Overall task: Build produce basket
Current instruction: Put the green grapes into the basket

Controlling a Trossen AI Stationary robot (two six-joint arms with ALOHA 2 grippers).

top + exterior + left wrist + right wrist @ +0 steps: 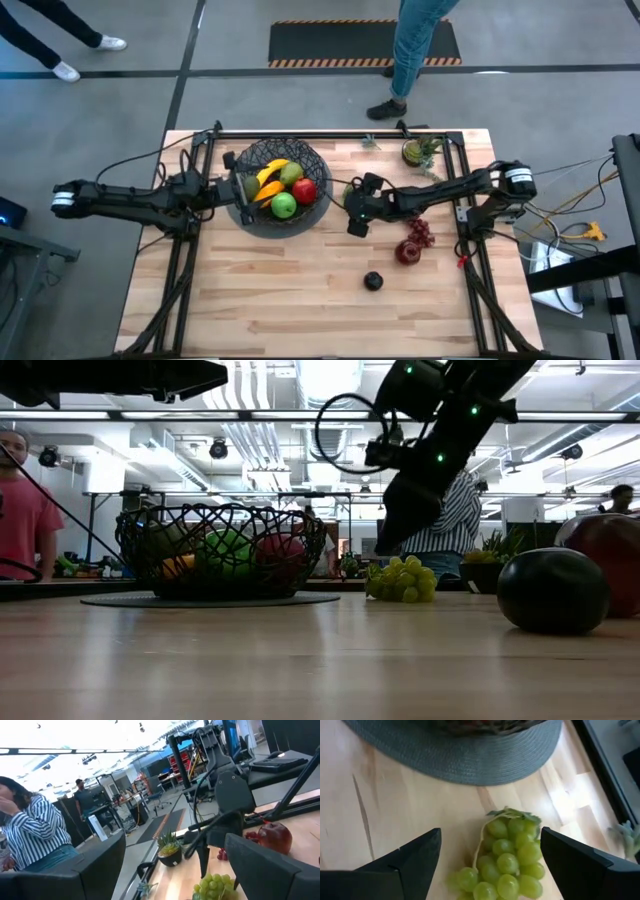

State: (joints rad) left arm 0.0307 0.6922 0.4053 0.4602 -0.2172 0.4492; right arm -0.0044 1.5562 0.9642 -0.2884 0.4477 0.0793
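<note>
black wire mesh makes the basket (278,187), and i see it standing on a round dark mat (262,226) on the left half of the wooden table (300,300). inside the basket lie a banana (270,172), an orange piece (268,189), a green apple (284,206), a red apple (305,190) and a pear (291,173).

my right gripper (353,207) hangs just to the right of the basket, above the green grapes (510,857). in the right wrist view its two dark fingers (410,855) stand wide apart, one on each side of the bunch, and they do not touch it; the gripper holds nothing. the grapes lie on the wood, just beside the edge of the mat.

my left gripper (232,187) is at the left rim of the basket. its fingers are spread wide and between them i see nothing held.

more produce waits on the right part of the table: dark red grapes (421,231), just beside them another red apple (407,251), and nearer to the front edge a small black fruit (373,281). a small leafy pot (417,151) stands near the far right corner.

behind the table a person in jeans (415,45) stands on the floor.
</note>
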